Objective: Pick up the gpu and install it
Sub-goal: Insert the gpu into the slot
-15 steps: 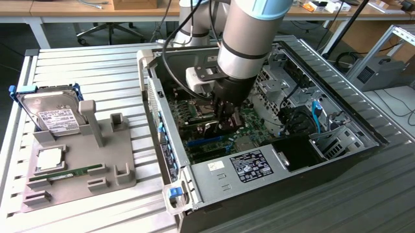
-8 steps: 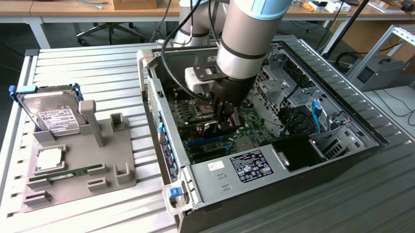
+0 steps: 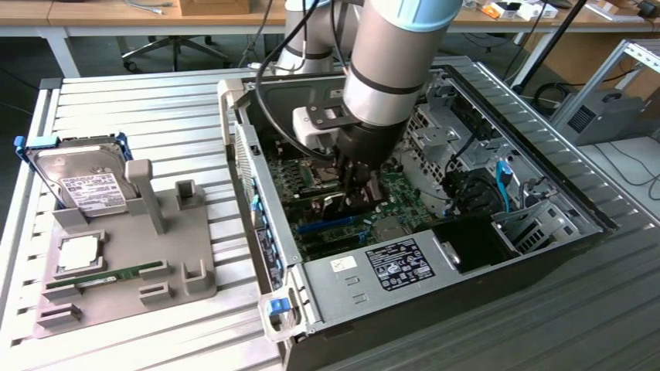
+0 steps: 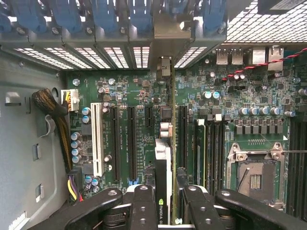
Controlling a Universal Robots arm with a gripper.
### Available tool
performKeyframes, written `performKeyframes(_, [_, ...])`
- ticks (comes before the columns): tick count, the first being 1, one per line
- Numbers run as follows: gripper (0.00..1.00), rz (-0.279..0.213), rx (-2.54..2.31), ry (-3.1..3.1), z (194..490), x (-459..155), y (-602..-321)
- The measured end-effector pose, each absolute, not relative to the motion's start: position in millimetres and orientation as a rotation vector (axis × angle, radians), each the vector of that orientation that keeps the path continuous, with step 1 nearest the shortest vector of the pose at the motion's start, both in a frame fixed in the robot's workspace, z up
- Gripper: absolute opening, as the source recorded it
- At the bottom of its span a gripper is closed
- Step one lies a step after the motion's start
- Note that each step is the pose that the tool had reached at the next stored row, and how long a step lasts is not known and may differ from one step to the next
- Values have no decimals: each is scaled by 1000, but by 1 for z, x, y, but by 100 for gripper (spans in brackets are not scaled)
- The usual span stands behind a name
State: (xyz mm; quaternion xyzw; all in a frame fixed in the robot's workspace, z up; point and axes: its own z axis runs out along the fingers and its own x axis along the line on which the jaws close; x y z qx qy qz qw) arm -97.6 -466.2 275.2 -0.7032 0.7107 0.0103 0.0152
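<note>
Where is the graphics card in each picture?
Exterior view: the graphics card is inside the computer case, held under the end effector.
Wrist view: the graphics card is seen edge-on, gripped by the end effector.
Shared landmark: the green motherboard.

I'm working in what looks like a robotics lab or workshop. The slatted metal bench [image 3: 134, 93] carries a grey parts fixture [image 3: 154, 255] with a hard drive [image 3: 80, 182] stood in it. Beside it is an open computer case [image 3: 351, 286], its motherboard [image 4: 129, 96] bare under my hand [image 4: 168, 189], which is closed on the gpu [image 4: 162, 206]. Behind stand worktables [image 3: 62, 19], an office chair [image 3: 175, 48] and an aluminium-profile frame [image 3: 631, 66].
</note>
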Motion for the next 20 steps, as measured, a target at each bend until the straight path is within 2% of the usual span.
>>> performKeyframes(20, [27, 33, -2189, 2212, 273, -100, -465])
